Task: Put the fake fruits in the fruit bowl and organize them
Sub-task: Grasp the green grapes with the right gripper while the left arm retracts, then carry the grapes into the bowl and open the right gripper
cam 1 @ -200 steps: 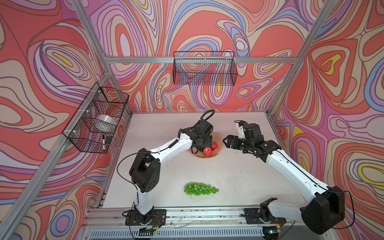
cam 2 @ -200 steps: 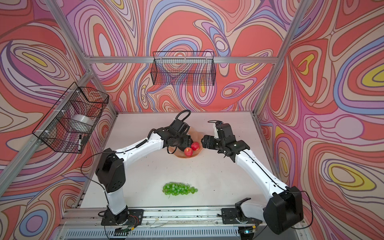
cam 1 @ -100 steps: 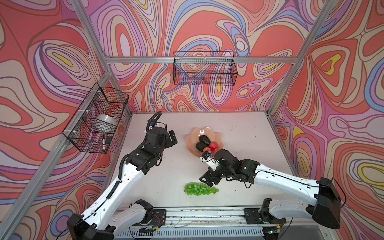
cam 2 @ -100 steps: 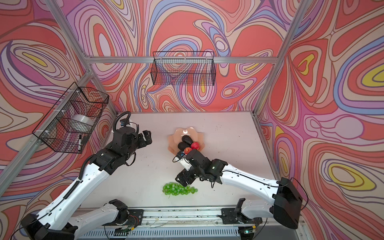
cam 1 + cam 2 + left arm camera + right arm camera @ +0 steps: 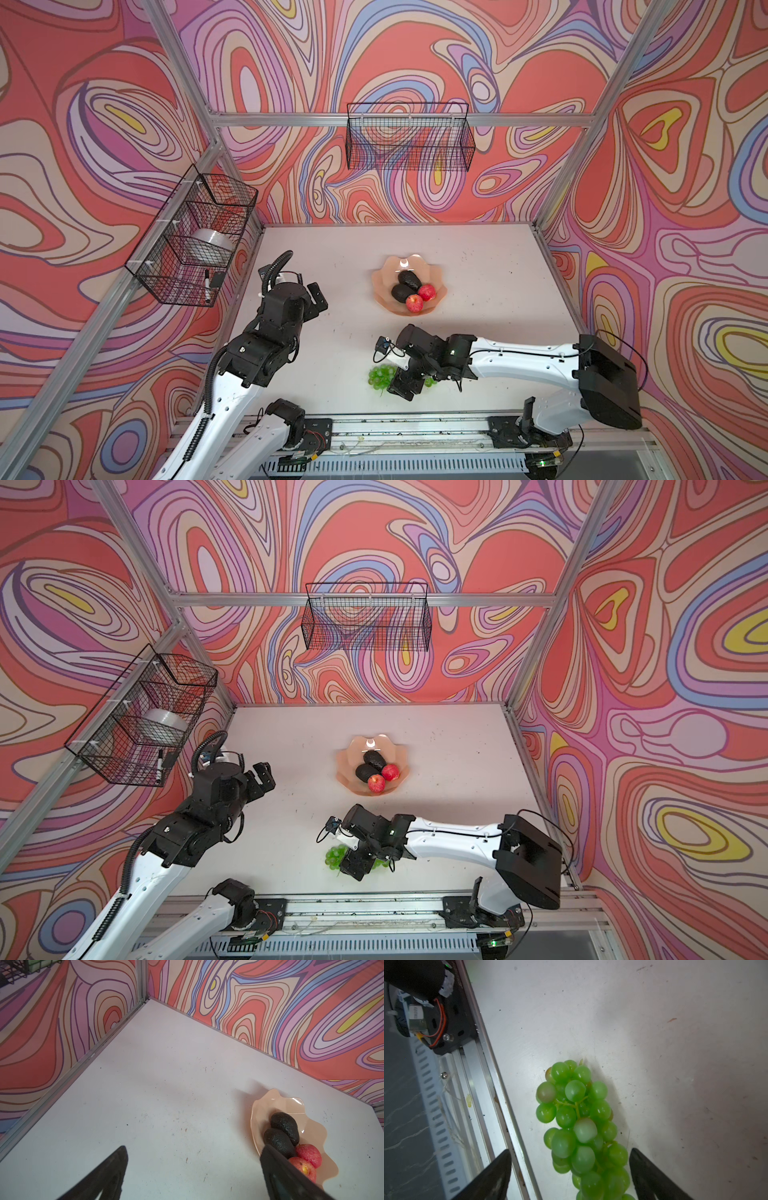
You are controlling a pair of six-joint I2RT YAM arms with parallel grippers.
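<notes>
The peach-pink fruit bowl (image 5: 384, 272) (image 5: 348, 750) sits mid-table and holds two dark avocados (image 5: 409, 280) (image 5: 400, 293) and two red apples (image 5: 427, 291) (image 5: 414, 303). A bunch of green grapes (image 5: 379, 375) (image 5: 577, 1118) lies on the table near the front rail. My right gripper (image 5: 405, 384) (image 5: 570, 1151) hangs open over the grapes, one finger on each side of the bunch's near end and neither touching it. My left gripper (image 5: 318, 300) (image 5: 194, 1149) is open and empty, above bare table left of the fruit bowl (image 5: 255, 1109).
A black wire basket (image 5: 195, 237) on the left wall holds a tape roll and a marker. Another wire basket (image 5: 409, 141) hangs on the back wall. The aluminium front rail (image 5: 395, 428) runs close in front of the grapes, with the left arm's base (image 5: 436, 1012) mounted on it.
My left gripper has drawn back from the bowl to the left and opened wide. My right gripper swung from beside the bowl to the front and came down over the grapes.
</notes>
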